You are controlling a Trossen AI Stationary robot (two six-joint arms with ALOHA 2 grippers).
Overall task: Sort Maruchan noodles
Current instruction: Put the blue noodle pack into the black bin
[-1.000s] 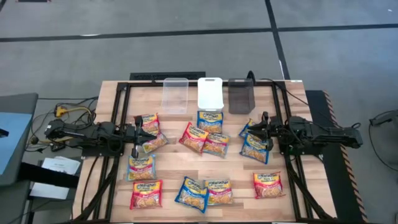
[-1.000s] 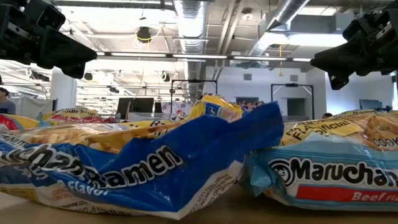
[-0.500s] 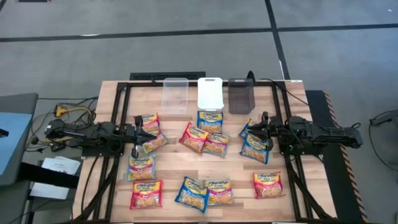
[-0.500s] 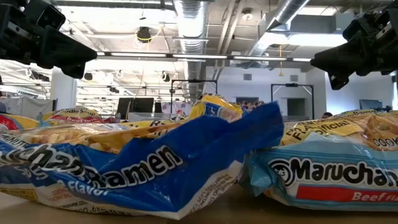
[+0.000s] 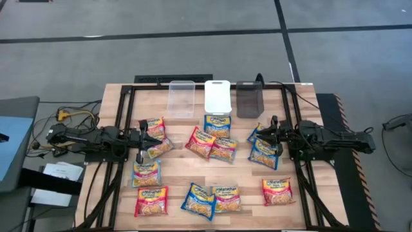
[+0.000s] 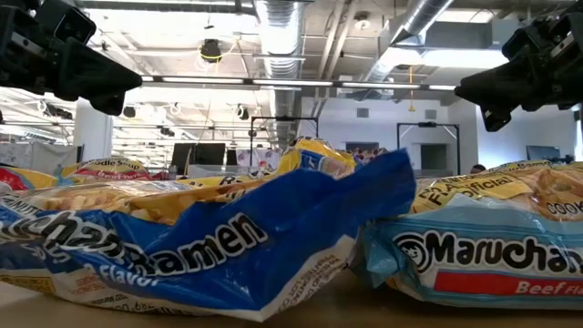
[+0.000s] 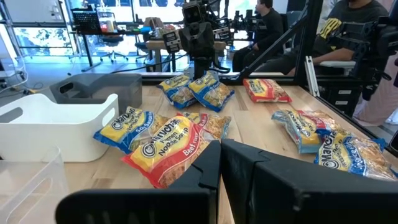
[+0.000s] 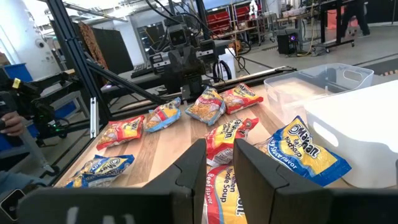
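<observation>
Across the surface [image 5: 180, 177] the Maruchan noodles [image 5: 211, 145] lie scattered — none binned; my left claw [image 5: 142, 138] and right claw [image 5: 273, 134] hover empty, only the right's fingers slightly parted — all sorting remains.

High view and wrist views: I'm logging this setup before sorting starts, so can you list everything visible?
Maruchan noodles: twelve packets, a mix of blue, red/pink and orange-yellow, scattered flat over the table, some overlapping.
Clear bin: one, transparent, far edge of the table, leftmost of three.
White bin: one, white, far edge, middle.
Dark bin: one, grey-black, far edge, rightmost.
Table: one, light wood with a black frame.
People: at least two, seated in the room beyond the table, in the left wrist view.
Left gripper: one, dark, over the packets on the table's left side, holding nothing.
Right gripper: one, dark, over the packets on the right side, holding nothing.
</observation>
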